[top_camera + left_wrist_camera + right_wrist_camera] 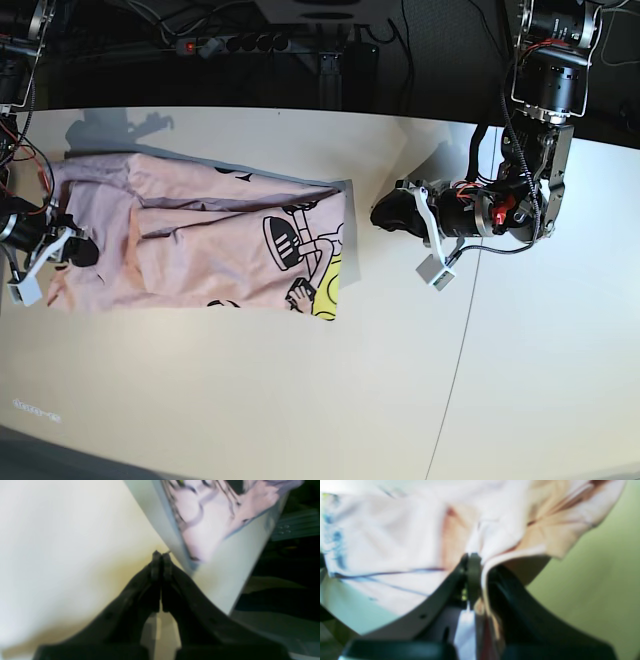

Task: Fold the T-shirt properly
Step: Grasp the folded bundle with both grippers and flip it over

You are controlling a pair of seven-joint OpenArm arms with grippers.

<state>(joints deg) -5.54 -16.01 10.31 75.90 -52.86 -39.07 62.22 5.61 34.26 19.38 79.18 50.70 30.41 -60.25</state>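
The T-shirt (200, 240) is laid partly folded on the white bench (300, 400), its long axis running left to right in the base view, with the printed part at the right end. A fold of pink cloth pinched in the right pincer (477, 560) is shown in the right wrist view. The left pincer (161, 557) is pressed together with nothing in it, just beside the printed edge, over bare bench.

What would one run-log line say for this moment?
left gripper: shut, empty, beside shirt | right gripper: shut on T-shirt edge | T-shirt: partly folded on table
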